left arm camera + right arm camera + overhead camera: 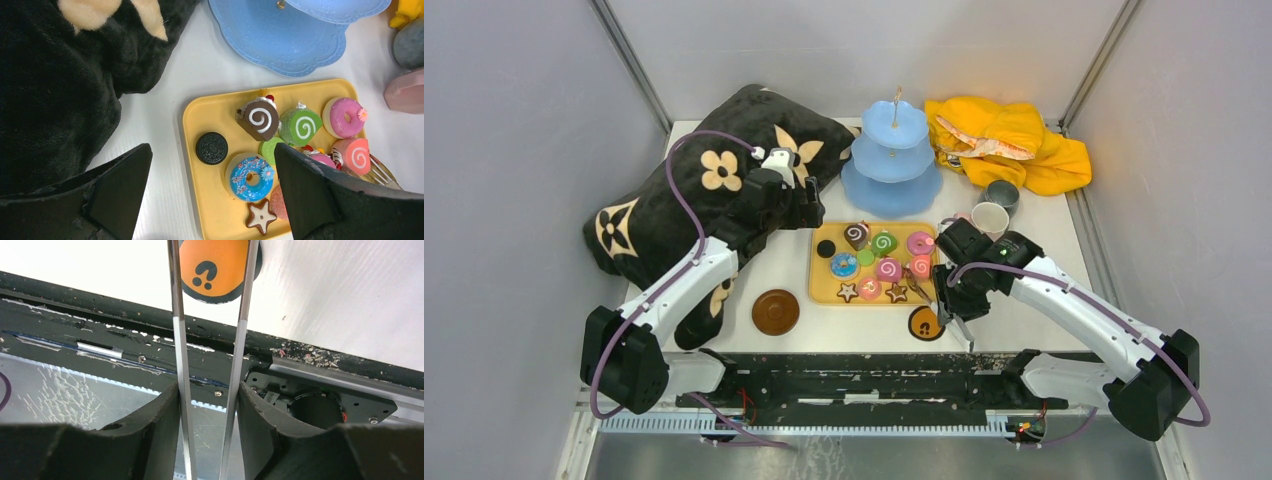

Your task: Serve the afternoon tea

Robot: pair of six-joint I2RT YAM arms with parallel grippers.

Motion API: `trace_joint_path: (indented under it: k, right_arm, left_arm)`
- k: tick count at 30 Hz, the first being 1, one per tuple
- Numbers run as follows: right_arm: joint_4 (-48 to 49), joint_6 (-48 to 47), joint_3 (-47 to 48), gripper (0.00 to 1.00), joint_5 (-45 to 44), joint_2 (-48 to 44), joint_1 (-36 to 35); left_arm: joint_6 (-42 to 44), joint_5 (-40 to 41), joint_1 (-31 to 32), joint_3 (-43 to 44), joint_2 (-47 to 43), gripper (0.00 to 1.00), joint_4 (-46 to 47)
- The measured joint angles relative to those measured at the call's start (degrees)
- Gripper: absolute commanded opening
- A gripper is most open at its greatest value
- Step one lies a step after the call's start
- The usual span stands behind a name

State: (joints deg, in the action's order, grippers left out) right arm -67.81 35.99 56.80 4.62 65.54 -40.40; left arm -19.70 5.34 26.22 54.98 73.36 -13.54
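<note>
Metal tongs [179,350] sit pinched in my right end effector [209,395], arm bent low at the worktop's [864,325] near edge, tong arms crossing the orange coaster [214,265]. Left end effector [212,150] hangs wide and empty over the yellow tray [192,115]. Sweets [300,127] are all on it, blue stand [280,45] just behind, black cushion [55,85] crowding that arm.

White table [789,268] bears tray [823,277], 3-tier stand [891,186], 2 coasters [775,312], cushion [664,205], cloth [1014,140].
</note>
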Motion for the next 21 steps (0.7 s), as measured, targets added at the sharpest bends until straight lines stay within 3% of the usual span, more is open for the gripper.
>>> trace_joint_path:
  k: [5,12,21]
  right_arm:
    - [0.39,0.24,-0.04,0.37,-0.94,0.0,0.0]
    - [0.83,0.13,-0.26,0.04,-1.29,0.09,-0.11]
    - [-0.81,-2.01,-0.24,0.02,-1.27,-0.13,-0.11]
  left_arm:
    - [0.0,-0.09,-0.02,-0.04,0.02,0.99,0.37]
    - [0.0,-0.96,-0.02,-0.09,0.11,0.99,0.37]
    - [0.0,-1.01,-0.02,-0.09,0.11,0.99,0.37]
